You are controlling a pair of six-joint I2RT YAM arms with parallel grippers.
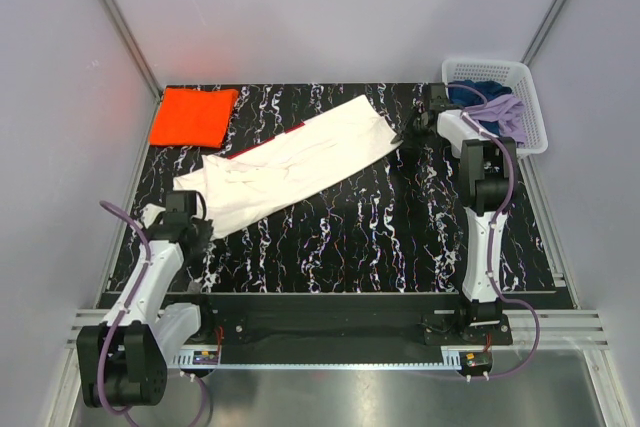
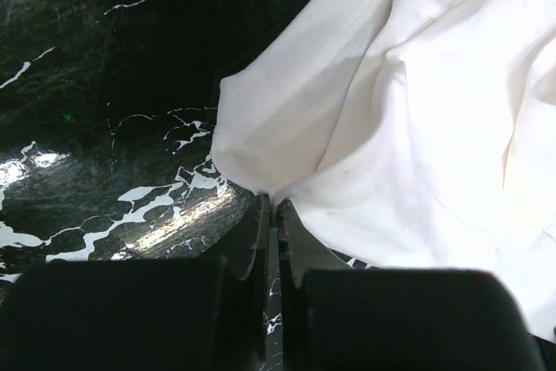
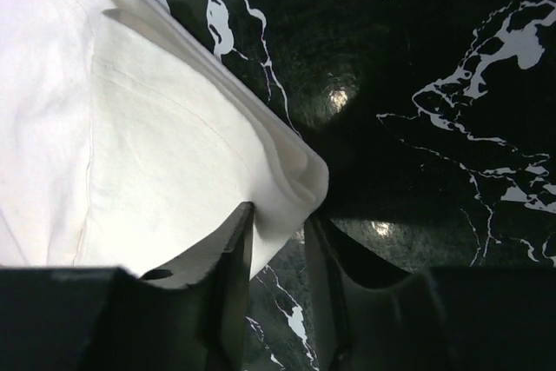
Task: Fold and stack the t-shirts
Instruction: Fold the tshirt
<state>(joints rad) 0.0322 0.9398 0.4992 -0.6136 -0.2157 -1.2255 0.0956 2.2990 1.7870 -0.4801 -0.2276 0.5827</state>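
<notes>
The white t-shirt [image 1: 290, 162] lies folded in a long strip, running diagonally from the near left to the far right of the black marbled table [image 1: 400, 227]. A sliver of red shows at its far edge. The orange t-shirt [image 1: 194, 115] lies folded at the far left corner. My left gripper [image 1: 198, 219] [image 2: 269, 204] is shut on the near-left edge of the white t-shirt [image 2: 417, 110]. My right gripper [image 1: 408, 135] [image 3: 280, 219] sits at the strip's far right end. Its jaws stand apart, with the folded corner of the white t-shirt [image 3: 174, 154] between them.
A white plastic basket [image 1: 530, 97] holding blue and purple cloth stands at the far right corner, just behind the right arm. Grey walls close in the table on the left, right and back. A metal rail runs along the near edge.
</notes>
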